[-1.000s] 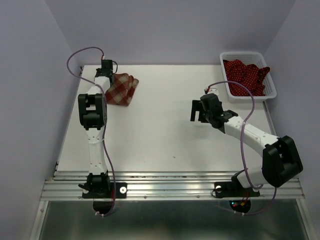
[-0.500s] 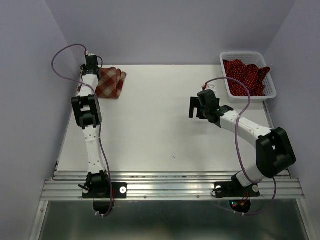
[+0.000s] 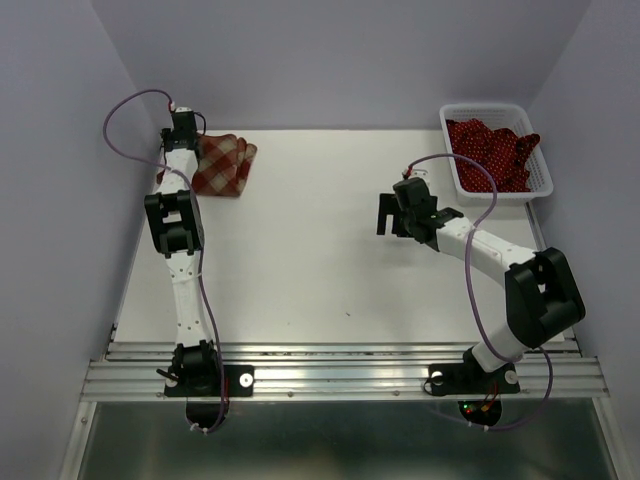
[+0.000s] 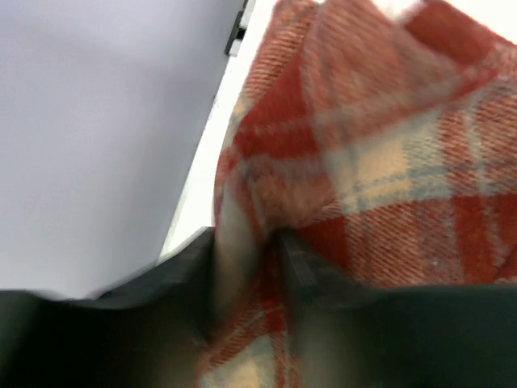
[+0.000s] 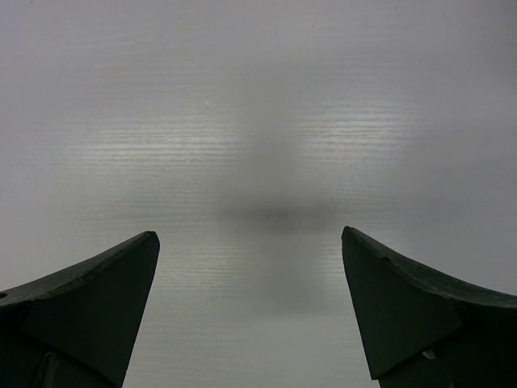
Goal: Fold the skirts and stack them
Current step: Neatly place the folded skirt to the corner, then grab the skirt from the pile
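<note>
Plaid skirt — leftward, in left pincer

Plaid skirt: red and cream checks crossed by thin grey-blue lines. Polka-dot skirts: dark red with tiny white dots. Basket: white mesh. Table: plain white. My left gripper: black. My right gripper: dark grey-green. My left arm and right arm: white links, black joints. Cable: purple. Walls: pale lilac
</note>
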You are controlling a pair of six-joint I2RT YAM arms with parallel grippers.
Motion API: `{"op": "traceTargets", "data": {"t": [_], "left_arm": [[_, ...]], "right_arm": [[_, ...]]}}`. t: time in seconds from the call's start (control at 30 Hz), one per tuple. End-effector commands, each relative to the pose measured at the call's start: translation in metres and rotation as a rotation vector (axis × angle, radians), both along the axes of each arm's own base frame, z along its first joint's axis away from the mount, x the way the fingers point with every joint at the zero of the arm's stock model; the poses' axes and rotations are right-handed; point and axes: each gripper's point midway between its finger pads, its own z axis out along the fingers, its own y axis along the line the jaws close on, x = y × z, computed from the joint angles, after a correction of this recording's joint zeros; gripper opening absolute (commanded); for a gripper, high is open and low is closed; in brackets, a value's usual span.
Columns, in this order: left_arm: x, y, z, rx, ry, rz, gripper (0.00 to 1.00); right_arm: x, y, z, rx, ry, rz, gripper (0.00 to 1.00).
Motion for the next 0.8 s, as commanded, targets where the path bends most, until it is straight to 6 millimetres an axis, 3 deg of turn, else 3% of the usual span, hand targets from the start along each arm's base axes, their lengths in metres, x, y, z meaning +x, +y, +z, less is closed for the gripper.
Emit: {"op": "traceTargets", "data": {"t": [0.0, 0.07, 0.1, 0.17, 0.2, 0.27, 0.33, 0.37, 0.43, 0.47, 0.5, 0.53, 0.57, 0.6, 0.63, 0.67, 0.7, 0.73, 0.77], "left_arm": [[0.000, 0.014, 0.111, 0.045, -0.194, 0.072, 0.55], [-0.007, 0.017, 0.131, 0.063, -0.211, 0.095, 0.66], [-0.015, 0.021, 0.157, 0.082, -0.245, 0.125, 0.80], [-0.027, 0.020, 0.197, 0.078, -0.296, 0.137, 0.86], [-0.031, 0.019, 0.209, 0.072, -0.316, 0.138, 0.98], [-0.046, 0.011, 0.249, 0.045, -0.375, 0.127, 0.99], [-0.058, 0.005, 0.276, 0.023, -0.415, 0.116, 0.99], [-0.072, -0.001, 0.299, 0.001, -0.448, 0.107, 0.99], [-0.088, -0.009, 0.321, -0.026, -0.481, 0.108, 0.99], [-0.097, -0.016, 0.318, -0.049, -0.457, 0.099, 0.99], [-0.113, -0.030, 0.344, -0.118, -0.529, 0.078, 0.99], [-0.122, -0.038, 0.351, -0.157, -0.546, 0.062, 0.99], [-0.125, -0.047, 0.329, -0.203, -0.507, 0.041, 0.99], [-0.146, -0.064, 0.352, -0.255, -0.562, -0.021, 0.99], [-0.156, -0.073, 0.353, -0.309, -0.591, -0.020, 0.99], [-0.160, -0.080, 0.317, -0.341, -0.546, -0.022, 0.99], [-0.186, -0.092, 0.337, -0.366, -0.613, -0.057, 0.99], [-0.196, -0.100, 0.334, -0.399, -0.640, -0.065, 0.99], [-0.215, -0.109, 0.323, -0.432, -0.665, -0.096, 0.99]], "right_arm": [[0.015, 0.007, 0.023, 0.033, -0.062, 0.007, 1.00], [0.013, 0.008, 0.027, 0.044, -0.070, 0.011, 1.00], [0.013, 0.008, 0.029, 0.046, -0.076, 0.016, 1.00], [0.012, 0.007, 0.039, 0.054, -0.094, 0.016, 1.00], [0.012, 0.007, 0.043, 0.057, -0.102, 0.017, 1.00], [0.010, 0.007, 0.057, 0.072, -0.131, 0.019, 1.00], [0.010, 0.007, 0.067, 0.077, -0.150, 0.024, 1.00], [0.010, 0.005, 0.079, 0.074, -0.158, 0.016, 1.00], [0.011, -0.003, 0.087, 0.062, -0.169, -0.007, 1.00], [0.013, -0.008, 0.092, 0.056, -0.177, -0.024, 1.00], [0.016, -0.014, 0.095, 0.053, -0.185, -0.033, 1.00], [0.020, -0.019, 0.099, 0.062, -0.189, -0.044, 1.00], [0.029, -0.035, 0.109, 0.067, -0.210, -0.084, 1.00], [0.036, -0.045, 0.111, 0.057, -0.214, -0.100, 1.00], [0.045, -0.066, 0.115, 0.049, -0.222, -0.147, 1.00], [0.053, -0.077, 0.119, 0.043, -0.230, -0.174, 1.00], [0.068, -0.088, 0.128, 0.038, -0.244, -0.191, 1.00], [0.077, -0.098, 0.130, 0.048, -0.248, -0.206, 1.00], [0.094, -0.124, 0.138, 0.055, -0.262, -0.257, 1.00]]}}
